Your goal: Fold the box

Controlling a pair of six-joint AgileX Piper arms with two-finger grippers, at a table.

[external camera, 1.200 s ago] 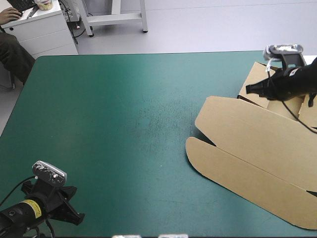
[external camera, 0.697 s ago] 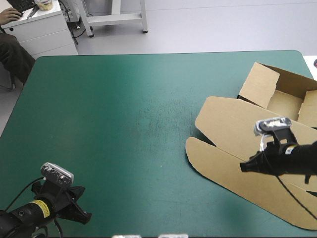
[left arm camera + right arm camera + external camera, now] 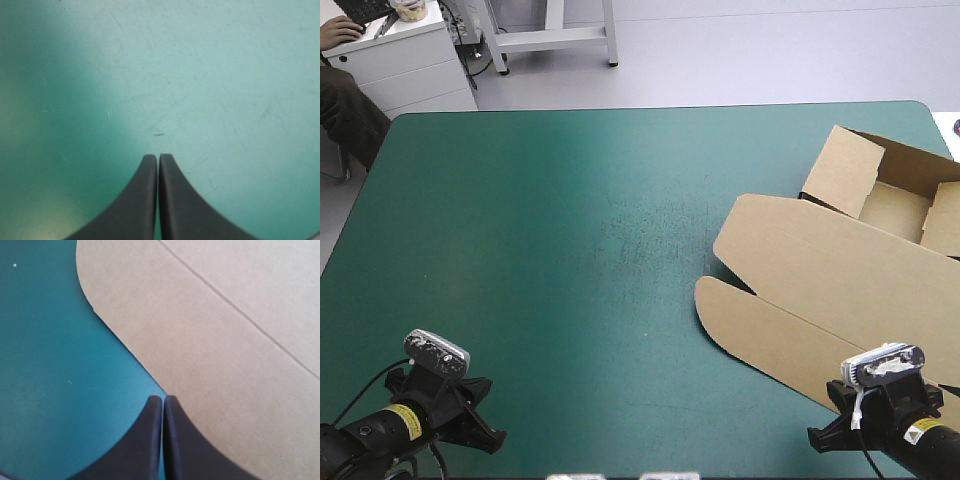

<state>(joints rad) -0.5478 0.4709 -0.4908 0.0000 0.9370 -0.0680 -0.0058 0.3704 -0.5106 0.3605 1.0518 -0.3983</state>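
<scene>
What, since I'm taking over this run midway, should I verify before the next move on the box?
1. Box wholly on the teal-green cover: cannot tell, its right part runs out of view.
2. Tray walls raised: ok.
3. Lid flat, nothing on it: ok.
4. Left gripper shut, over bare cover, clear of the box: ok.
5. Right gripper shut and empty, at the lid's near edge: ok.
6. Right gripper touching the board: cannot tell.
</scene>
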